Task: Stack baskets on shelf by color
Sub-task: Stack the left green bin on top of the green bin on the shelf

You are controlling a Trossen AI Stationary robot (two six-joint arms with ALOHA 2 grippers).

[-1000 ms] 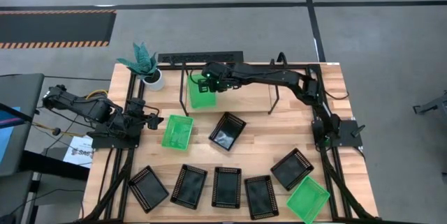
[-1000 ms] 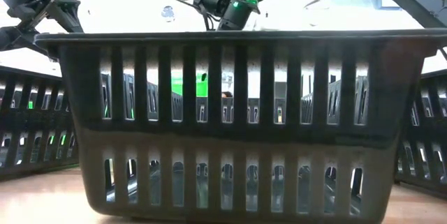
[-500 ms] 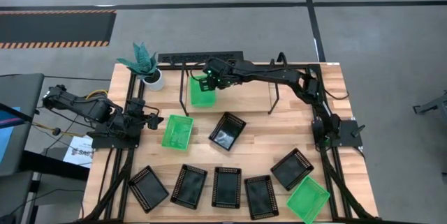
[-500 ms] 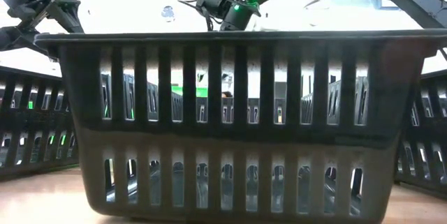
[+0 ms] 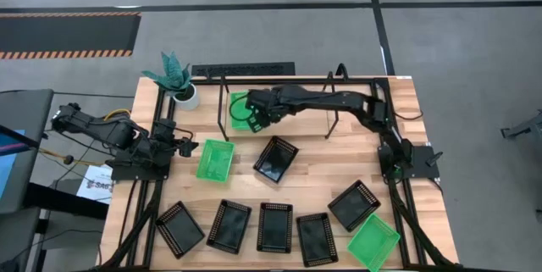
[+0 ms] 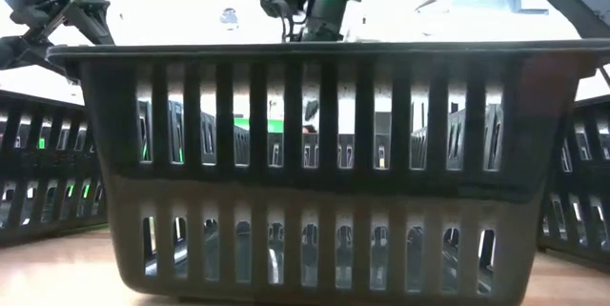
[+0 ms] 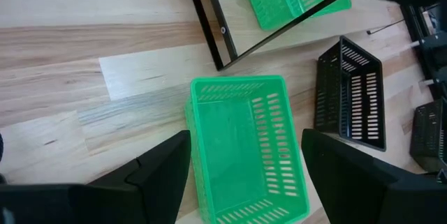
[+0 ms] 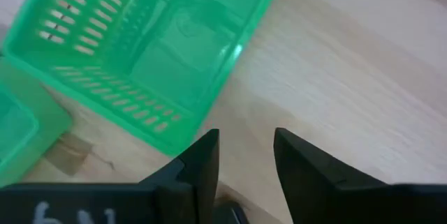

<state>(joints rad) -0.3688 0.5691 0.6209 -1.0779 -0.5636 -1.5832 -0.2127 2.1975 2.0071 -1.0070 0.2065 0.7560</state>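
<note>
One green basket (image 5: pixel 240 107) rests by its bottom on light wood inside the shelf's black tube frame (image 5: pixel 223 107). My right gripper (image 5: pixel 257 119) hovers open just off that basket's (image 8: pixel 147 49) near long wall, its fingers (image 8: pixel 202 154) touching nothing. A second green basket (image 5: pixel 215 159) lies flat on the table. My left gripper (image 5: pixel 190 147) waits open at its left, and the left wrist view shows this basket (image 7: pixel 244 154) ahead between the spread fingers. A third green basket (image 5: pixel 373 242) sits at the table's near right corner. The black baskets are spread over the table.
Black baskets lie at mid table (image 5: pixel 275 158) and in a row along the near edge (image 5: pixel 274 226), one (image 6: pixel 324 163) filling the low view. A potted plant (image 5: pixel 174 81) stands far left. The shelf's tube legs (image 7: pixel 209 21) stand close to the green baskets.
My right gripper has drawn back from over the shelf's green basket toward the table's near edge. That basket has come down to rest on the light wood.
</note>
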